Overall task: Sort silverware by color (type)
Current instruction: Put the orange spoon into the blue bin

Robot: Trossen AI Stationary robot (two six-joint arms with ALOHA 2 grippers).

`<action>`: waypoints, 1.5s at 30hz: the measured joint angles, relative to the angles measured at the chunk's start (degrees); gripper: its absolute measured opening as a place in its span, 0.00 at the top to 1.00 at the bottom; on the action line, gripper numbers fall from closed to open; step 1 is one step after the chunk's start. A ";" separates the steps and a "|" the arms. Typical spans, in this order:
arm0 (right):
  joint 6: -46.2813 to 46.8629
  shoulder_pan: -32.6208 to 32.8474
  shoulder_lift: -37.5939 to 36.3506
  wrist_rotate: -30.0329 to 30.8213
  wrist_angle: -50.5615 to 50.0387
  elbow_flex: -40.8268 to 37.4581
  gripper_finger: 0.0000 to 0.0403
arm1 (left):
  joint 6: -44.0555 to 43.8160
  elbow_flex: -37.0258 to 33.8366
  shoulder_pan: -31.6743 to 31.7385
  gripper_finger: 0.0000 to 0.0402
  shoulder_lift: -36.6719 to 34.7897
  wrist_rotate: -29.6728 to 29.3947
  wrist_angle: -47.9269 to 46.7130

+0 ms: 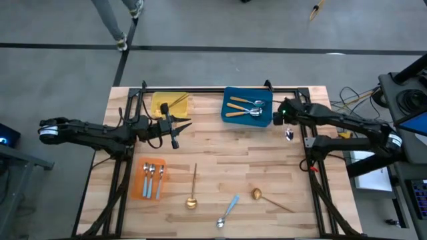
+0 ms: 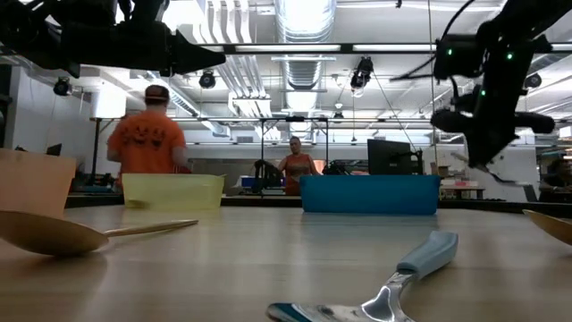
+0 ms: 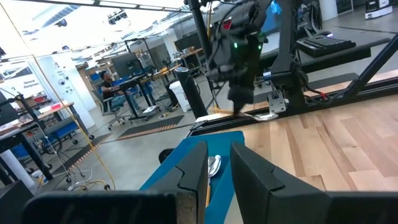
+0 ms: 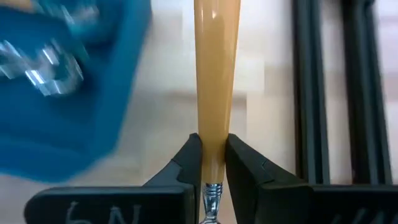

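My right gripper [image 1: 280,115] is shut on an orange-handled spoon [image 4: 215,68], above the table just right of the blue tray [image 1: 230,119]. That tray holds orange-handled spoons [image 1: 241,107]. My left gripper [image 1: 179,129] hangs open and empty by the yellow tray [image 1: 159,100], which holds gold spoons. The orange tray [image 1: 143,188] holds blue-handled spoons [image 1: 154,175]. Lying flat on the table are a gold spoon [image 1: 193,190], a blue-handled spoon [image 1: 228,211] and another gold spoon [image 1: 267,198]. My right gripper pinches the spoon's orange handle [image 4: 212,155] between its two fingers, near the end where the silver neck [image 4: 211,205] begins. The handle runs on forward past the fingertips. The spoon is lifted clear of the table, its silver bowl [image 1: 289,135] on the near side of the gripper.
A dark metal frame [image 1: 213,88] runs along the table's far edge and down both sides. People stand in the room beyond the table [image 2: 150,134]. Bare wood [image 1: 220,150] lies in the table's middle between the trays and the loose spoons.
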 joint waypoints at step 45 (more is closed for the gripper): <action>-58.64 3.86 45.57 -11.18 -9.27 53.80 0.91 | 0.00 0.00 0.03 0.87 0.00 0.01 -0.02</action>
